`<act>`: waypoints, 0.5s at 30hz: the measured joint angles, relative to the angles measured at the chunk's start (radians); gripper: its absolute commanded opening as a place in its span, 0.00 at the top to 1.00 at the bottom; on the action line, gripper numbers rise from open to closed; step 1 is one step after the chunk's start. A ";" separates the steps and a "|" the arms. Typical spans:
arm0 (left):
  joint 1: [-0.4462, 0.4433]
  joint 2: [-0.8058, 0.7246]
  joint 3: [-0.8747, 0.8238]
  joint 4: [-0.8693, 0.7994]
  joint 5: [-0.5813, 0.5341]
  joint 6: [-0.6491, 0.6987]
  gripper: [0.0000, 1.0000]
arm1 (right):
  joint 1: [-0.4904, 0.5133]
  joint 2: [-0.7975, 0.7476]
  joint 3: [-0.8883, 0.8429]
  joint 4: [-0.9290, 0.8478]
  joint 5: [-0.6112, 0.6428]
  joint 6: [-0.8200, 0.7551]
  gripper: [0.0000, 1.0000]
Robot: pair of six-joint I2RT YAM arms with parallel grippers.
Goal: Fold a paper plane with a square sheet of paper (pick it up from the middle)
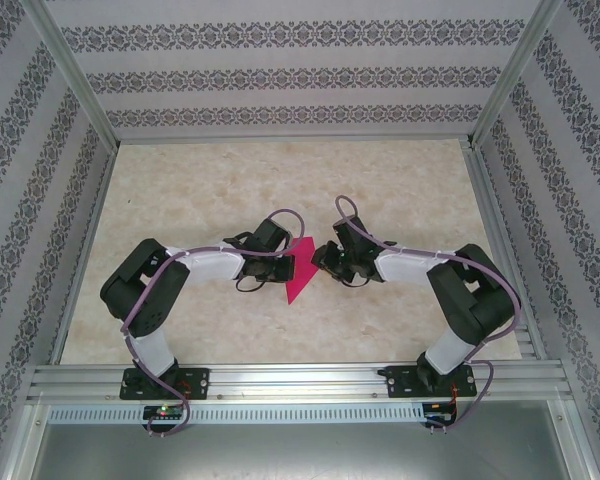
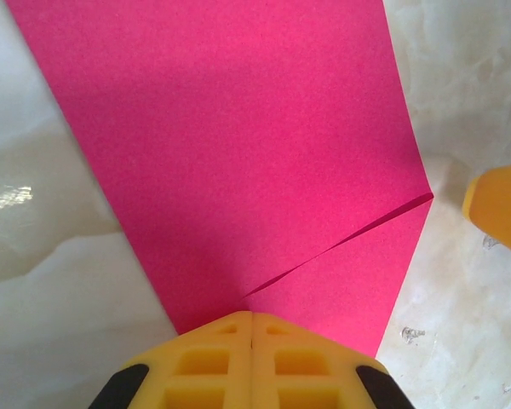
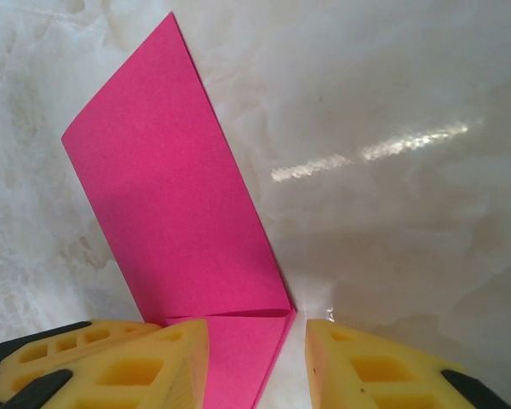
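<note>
Evidently only partway through. Found near the middle of the counter (image 1: 400, 190), between the two arms: the square sheet of paper (image 1: 298, 272), already doubled into a narrower, slanted shape, with one thin crease line crossing a corner. Held down at its near-left edge by the left gripper (image 2: 252, 317), jaws pressed tight together on the paper. Flanked on the right by the right gripper (image 3: 255, 331), jaws narrowly apart and gripping nothing, one side over the paper's corner, the other over bare counter. Done so far, judging by this: at least one fold made and flattened. Left to do, most likely: the nose folds, the wings and the centre ridge. No pointed dart shape to be seen yet.
</note>
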 measured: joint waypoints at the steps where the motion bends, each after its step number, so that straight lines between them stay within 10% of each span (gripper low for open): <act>1: 0.000 0.000 0.000 0.000 -0.002 0.000 0.98 | 0.000 0.007 0.005 0.000 -0.004 -0.002 0.66; 15: 0.000 -0.020 -0.026 0.008 -0.032 -0.026 0.96 | 0.000 0.058 0.036 -0.010 -0.039 -0.024 0.69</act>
